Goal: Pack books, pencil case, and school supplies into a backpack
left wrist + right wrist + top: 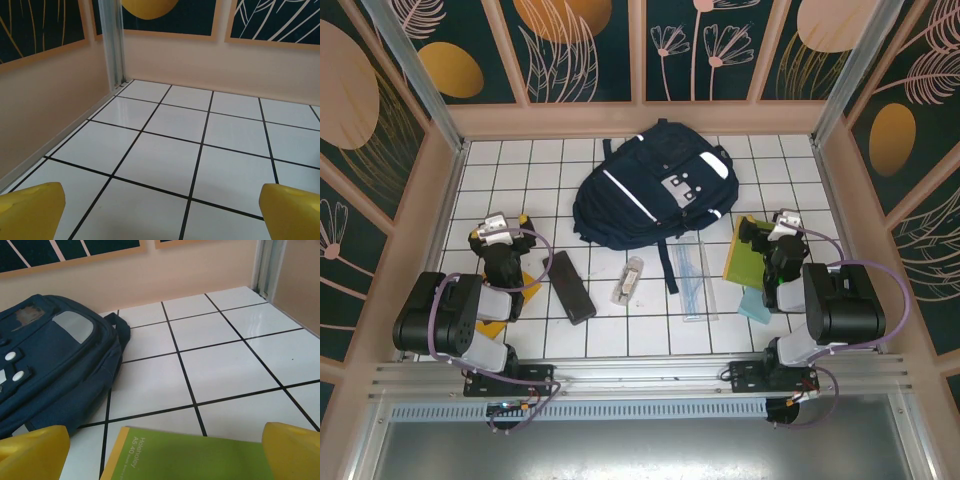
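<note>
- The table (620, 335) is the biggest thing. It is covered in shiny white square tiles with thin black lines between them, and it has tan walls with dark, plant-patterned panels around it.
- The backpack (640, 195) lies flat at the far middle of the table. It is soft navy cloth, round and puffy, with white shiny stripes, a grey patch and dark straps. From the right wrist, the backpack (45, 365) sits to the left, and two small white snaps show on it.
- The left gripper (498, 232) is at the left side. Its two smooth yellow fingers (30, 210) stand wide apart over bare tile with nothing between them.
- The right gripper (782, 228) is at the right side. Its yellow fingers (292, 450) are wide apart too, just above the edge of the green book. I cannot tell if they touch it.
- The ruler set (695, 280) is long, clear, bluish plastic. It lies just in front of the backpack.
- The pencil case (570, 287) is a flat, long black bar. It lies tilted, left of the middle, on its own.
- The yellow-green book (748, 255) is thin and flat, with small print along its edge in the right wrist view (195, 460). It lies by the right gripper.
- The yellow-orange book (492, 328) is mostly hidden under the left arm.
- The light-teal pad (756, 304) is a small square near the green book.
- The clear tube (628, 280) is small and round, between the pencil case and the ruler set.
</note>
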{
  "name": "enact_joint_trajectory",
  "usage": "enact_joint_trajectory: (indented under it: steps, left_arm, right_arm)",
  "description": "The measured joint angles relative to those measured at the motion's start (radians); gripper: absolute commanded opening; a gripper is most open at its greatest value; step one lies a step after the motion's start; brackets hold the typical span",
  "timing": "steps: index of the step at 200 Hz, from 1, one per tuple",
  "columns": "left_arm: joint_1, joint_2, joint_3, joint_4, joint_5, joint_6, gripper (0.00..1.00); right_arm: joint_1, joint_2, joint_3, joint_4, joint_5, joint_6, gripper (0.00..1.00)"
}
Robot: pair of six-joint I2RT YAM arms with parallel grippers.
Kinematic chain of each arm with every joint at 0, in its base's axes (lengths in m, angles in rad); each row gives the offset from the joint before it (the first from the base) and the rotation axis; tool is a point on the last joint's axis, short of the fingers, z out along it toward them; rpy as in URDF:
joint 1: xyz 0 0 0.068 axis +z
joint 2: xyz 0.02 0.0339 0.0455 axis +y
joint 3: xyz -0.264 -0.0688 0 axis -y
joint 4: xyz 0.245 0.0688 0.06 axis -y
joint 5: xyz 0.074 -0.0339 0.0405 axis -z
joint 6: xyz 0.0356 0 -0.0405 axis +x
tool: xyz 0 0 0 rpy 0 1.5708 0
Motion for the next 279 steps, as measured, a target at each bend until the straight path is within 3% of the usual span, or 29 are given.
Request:
enact_joint_trajectory:
  steps: [194, 218, 250, 279]
  left_arm:
    - [0.000, -0.002, 0.007, -0.002, 0.000, 0.000, 0.99]
    - [0.000, -0.022, 0.018, -0.033, 0.001, 0.000, 0.99]
    - [0.000, -0.143, 0.128, -0.245, -0.017, -0.011, 0.99]
    - [0.001, -0.210, 0.293, -0.455, -0.032, -0.157, 0.99]
  right_arm:
    - [-0.011, -0.001, 0.013, -0.013, -0.027, -0.003, 0.99]
    - [-0.011, -0.039, 0.060, -0.116, -0.026, -0.006, 0.97]
    - [0.007, -0.170, 0.177, -0.313, 0.032, 0.017, 0.96]
    - [0.030, -0.229, 0.340, -0.562, 0.068, 0.167, 0.95]
